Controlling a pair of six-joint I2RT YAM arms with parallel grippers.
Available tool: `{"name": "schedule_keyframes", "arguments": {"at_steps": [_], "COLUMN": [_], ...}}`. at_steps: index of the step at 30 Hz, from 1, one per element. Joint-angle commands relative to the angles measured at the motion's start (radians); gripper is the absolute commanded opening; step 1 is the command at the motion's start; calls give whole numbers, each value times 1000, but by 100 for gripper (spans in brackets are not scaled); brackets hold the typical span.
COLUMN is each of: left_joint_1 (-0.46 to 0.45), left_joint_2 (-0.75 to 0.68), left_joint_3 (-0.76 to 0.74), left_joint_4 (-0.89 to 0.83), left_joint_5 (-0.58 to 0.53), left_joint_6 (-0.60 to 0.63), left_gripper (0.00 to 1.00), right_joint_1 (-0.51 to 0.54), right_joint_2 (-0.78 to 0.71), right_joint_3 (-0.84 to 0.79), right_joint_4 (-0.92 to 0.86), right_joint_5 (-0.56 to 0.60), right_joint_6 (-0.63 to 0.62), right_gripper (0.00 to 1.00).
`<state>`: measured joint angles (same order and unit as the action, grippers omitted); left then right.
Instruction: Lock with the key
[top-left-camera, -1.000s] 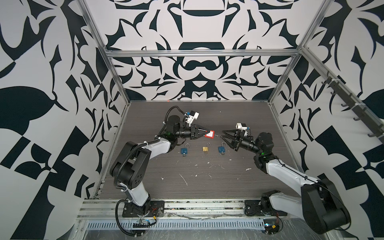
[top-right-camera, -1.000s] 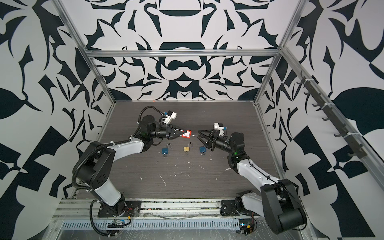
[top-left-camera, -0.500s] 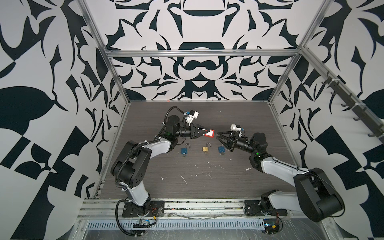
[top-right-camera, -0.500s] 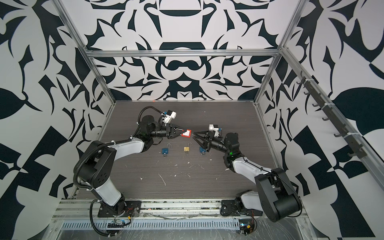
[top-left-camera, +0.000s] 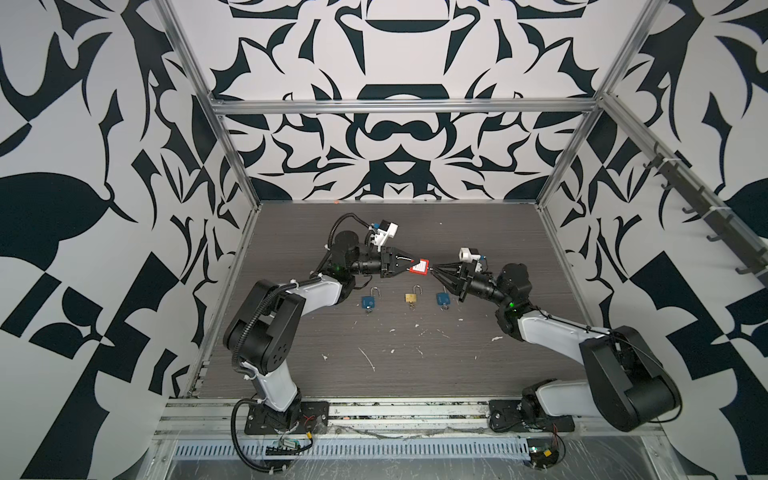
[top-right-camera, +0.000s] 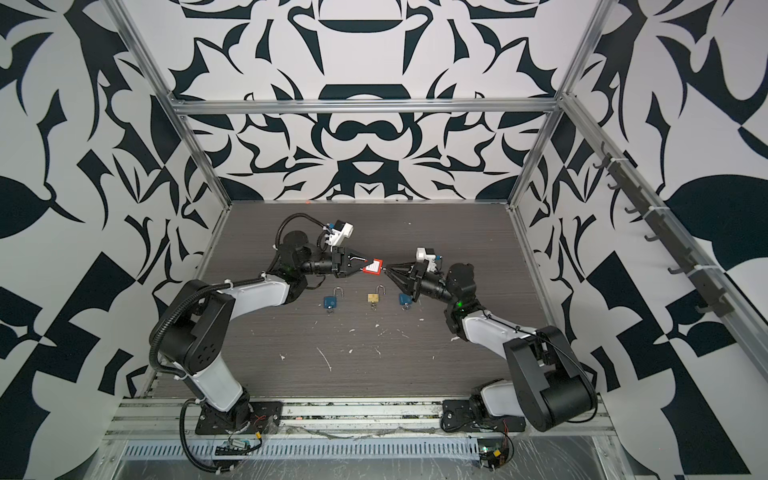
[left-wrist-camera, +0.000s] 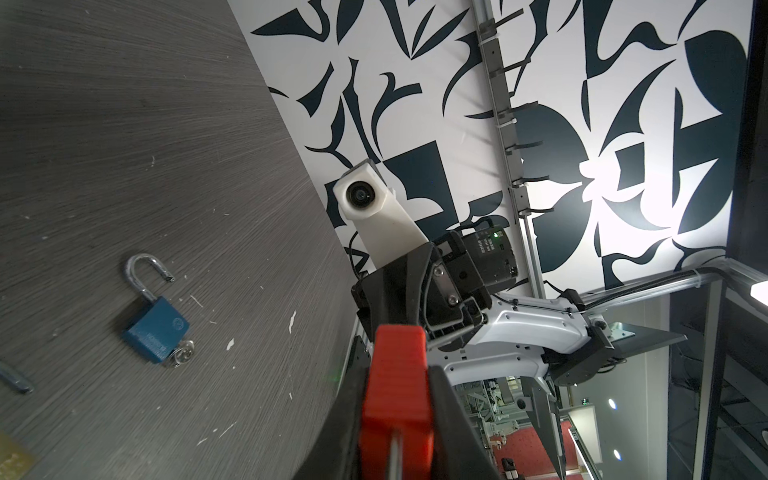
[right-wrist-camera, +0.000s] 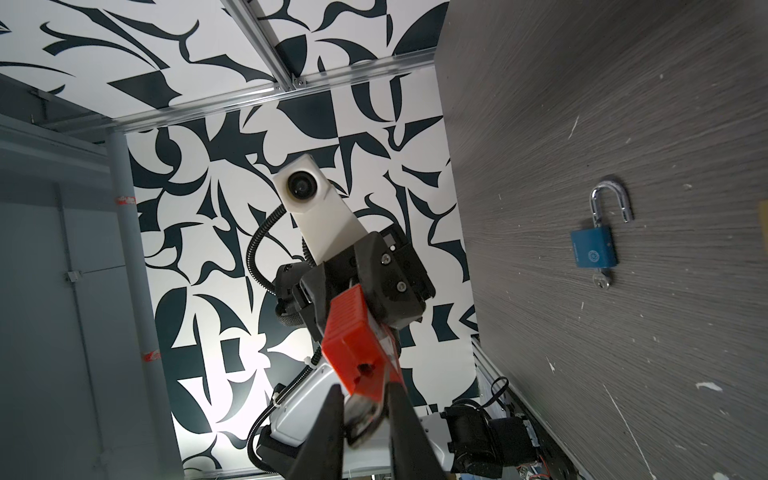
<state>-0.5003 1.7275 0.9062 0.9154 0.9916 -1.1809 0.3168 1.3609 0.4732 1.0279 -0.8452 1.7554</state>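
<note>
My left gripper (top-left-camera: 409, 266) is shut on a red padlock (top-left-camera: 419, 266), held above the table with its shackle end toward the wrist. In the left wrist view the red padlock (left-wrist-camera: 395, 357) fills the gap between both fingers. My right gripper (top-left-camera: 432, 270) meets the padlock's far end from the right. In the right wrist view a silver key (right-wrist-camera: 365, 415) sticks out of the red padlock (right-wrist-camera: 357, 345). There my right gripper (right-wrist-camera: 363, 395) has its fingers still closing on both sides of the key, which looks blurred.
Three open padlocks with keys in them lie in a row on the dark table below the grippers: blue (top-left-camera: 368, 301), brass (top-left-camera: 411, 298), blue (top-left-camera: 443, 298). White scuffs mark the table (top-left-camera: 374, 361) nearer the front. Patterned walls enclose the workspace.
My right gripper has moved left up to the red padlock's end and narrowed its jaws around the key. The left gripper and the padlock have stayed in place.
</note>
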Motion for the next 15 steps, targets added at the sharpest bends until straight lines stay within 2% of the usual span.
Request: {"name": "schedule_keyframes", "arguments": {"at_steps": [1, 5, 8, 15], "left_joint_1": [-3, -2, -3, -2], "left_joint_2": [9, 11, 9, 3], "left_joint_3": [26, 31, 31, 45], "left_joint_4": [53, 47, 43, -27], "left_joint_5": [32, 42, 47, 50], "left_joint_6": [-19, -27, -41, -59], "left_gripper": [0, 0, 0, 0], "right_joint_1": [5, 5, 5, 5], "right_joint_2": [2, 6, -4, -106], "right_joint_3": [35, 34, 36, 71], "right_joint_4": [81, 90, 56, -217], "right_joint_5": [-11, -18, -33, -73], "right_joint_6": [0, -9, -63, -351], "right_gripper": [18, 15, 13, 13]}}
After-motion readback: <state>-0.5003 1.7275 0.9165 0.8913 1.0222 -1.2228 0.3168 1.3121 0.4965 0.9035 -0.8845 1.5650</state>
